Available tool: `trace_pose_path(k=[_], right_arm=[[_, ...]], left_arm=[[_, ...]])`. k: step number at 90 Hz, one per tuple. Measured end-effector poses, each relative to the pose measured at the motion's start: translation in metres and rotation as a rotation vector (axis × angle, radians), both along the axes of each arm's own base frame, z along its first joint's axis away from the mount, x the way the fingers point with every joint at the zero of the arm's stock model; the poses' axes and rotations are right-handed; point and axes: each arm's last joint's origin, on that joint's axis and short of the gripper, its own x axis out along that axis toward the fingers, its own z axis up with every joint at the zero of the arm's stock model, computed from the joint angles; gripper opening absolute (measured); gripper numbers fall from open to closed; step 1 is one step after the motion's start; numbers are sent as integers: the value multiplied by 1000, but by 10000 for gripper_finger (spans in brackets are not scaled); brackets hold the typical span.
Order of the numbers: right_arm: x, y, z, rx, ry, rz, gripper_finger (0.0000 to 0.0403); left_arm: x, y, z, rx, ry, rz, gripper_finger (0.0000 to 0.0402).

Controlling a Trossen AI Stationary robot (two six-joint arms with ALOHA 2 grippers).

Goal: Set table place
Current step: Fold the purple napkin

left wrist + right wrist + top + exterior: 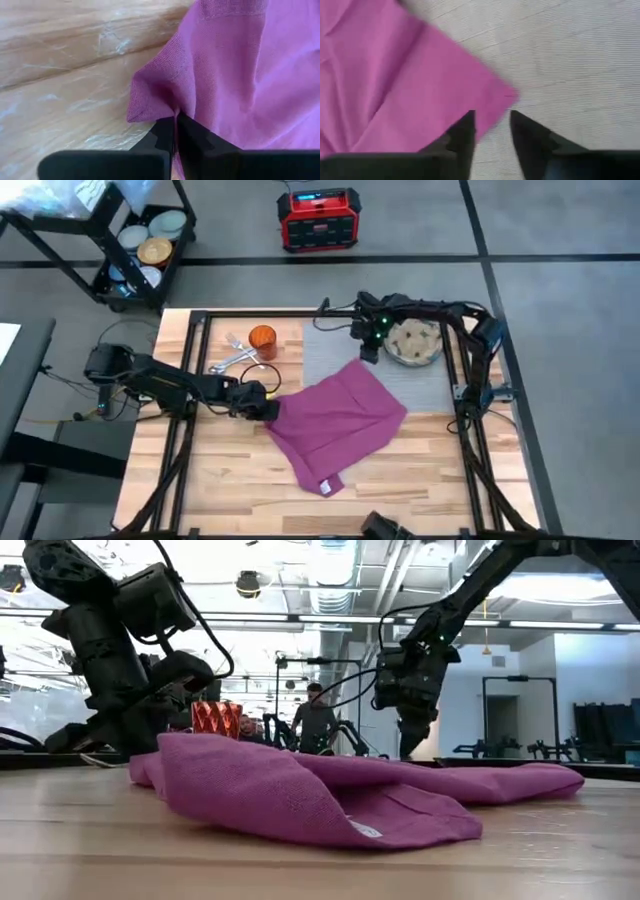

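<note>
Robotics lab or workshop space. Grey concrete floor (560, 330) surrounding wooden table (230, 480); red portable power unit (318, 220) sitting on floor; wheeled cart (130, 240) holding stacked dishes. Low view showing exposed ceiling ducts (330, 570), further robot arms (350, 735), person (316, 720) standing among them.

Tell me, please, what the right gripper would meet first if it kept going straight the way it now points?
Probably the napkin's corner lying on the grey mat; the right gripper hangs open just above it, though the gap is hard to judge.
</note>
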Motion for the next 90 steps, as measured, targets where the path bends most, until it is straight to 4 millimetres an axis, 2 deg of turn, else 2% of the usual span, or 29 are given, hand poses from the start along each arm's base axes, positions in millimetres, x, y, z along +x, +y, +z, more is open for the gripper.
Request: trace_pose_path(k=[11, 18, 28, 42, 49, 55, 60, 68, 71, 81, 90], right_arm=[[7, 5, -4, -52, 26, -21, 223], [12, 7, -7, -84, 45, -29, 252], [19, 11, -16, -126, 79, -16, 263], [23, 17, -27, -132, 148, 1, 253], [26, 20, -34, -145, 185, -8, 233], [27, 22, -36, -169, 209, -21, 198], [29, 25, -36, -193, 219, -14, 150], [32, 27, -36, -223, 214, -4, 47], [32, 27, -35, -225, 210, -5, 25], [31, 26, -32, -184, 220, -17, 6], [28, 26, -19, -122, 210, -1, 2]], left_arm=[[0, 0, 0, 4, 0, -6, 0], [0, 0, 0, 4, 0, -7, 0], [0, 0, 0, 3, 0, -8, 0], [0, 0, 0, 7, -1, -16, 0], [0, 0, 0, 11, -1, -25, 0], [0, 0, 0, 15, 0, -27, 0], [0, 0, 0, 17, 0, -28, 0], [0, 0, 0, 24, 0, -25, 0], [0, 0, 0, 30, 0, -26, 0], [0, 1, 0, 45, -2, -35, 0], [0, 1, 1, 53, -5, -41, 0]])
